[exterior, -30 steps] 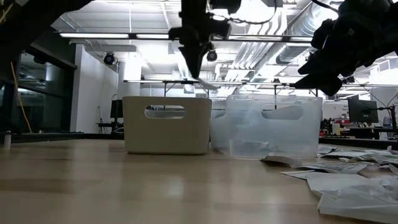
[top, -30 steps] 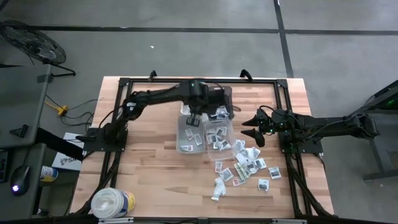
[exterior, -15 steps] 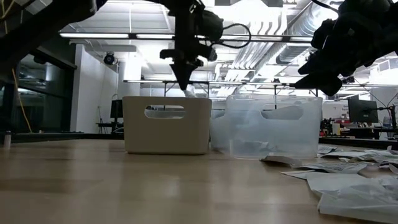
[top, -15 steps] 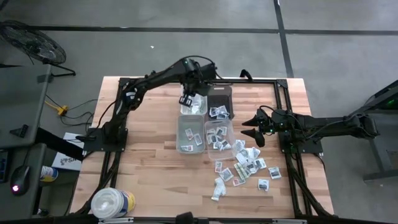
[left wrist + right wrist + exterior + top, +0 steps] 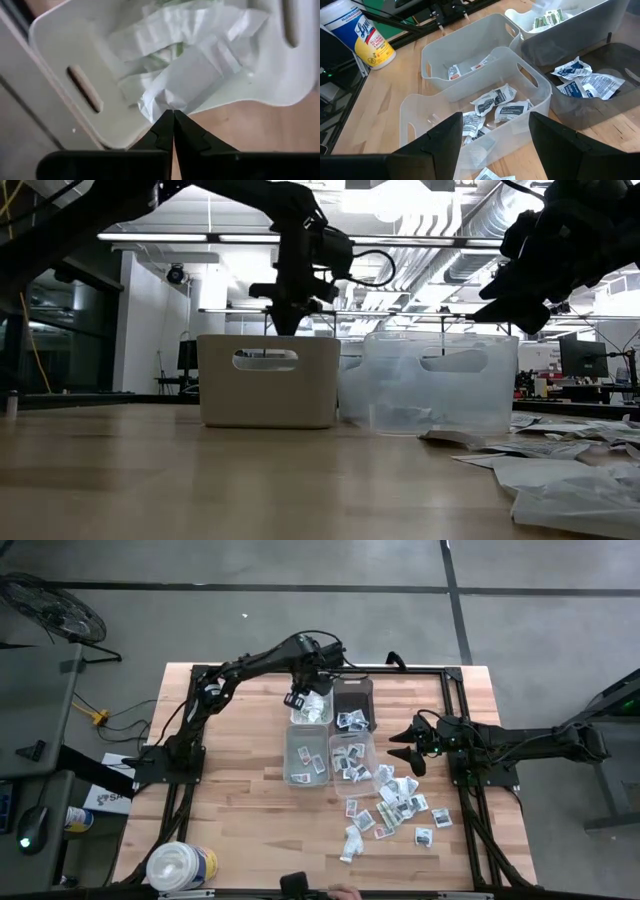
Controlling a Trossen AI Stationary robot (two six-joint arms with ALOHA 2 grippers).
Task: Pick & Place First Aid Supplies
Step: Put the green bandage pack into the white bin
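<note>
1. The left gripper (image 5: 173, 117) hangs over the white bin (image 5: 311, 708), its fingers pinched together on the corner of a white packet (image 5: 192, 82) that dangles above the bin's crumpled contents.
2. The packet sits close to the bin's near wall in the left wrist view; let go here, it may well catch the rim and slide onto the table (image 5: 240, 800).
3. The right gripper (image 5: 405, 748) waits with fingers spread, beside the clear bins (image 5: 485, 90) and the dark bin (image 5: 590, 100).
4. Many loose packets (image 5: 400, 805) lie scattered on the table near the right arm, not yet sorted.
</note>
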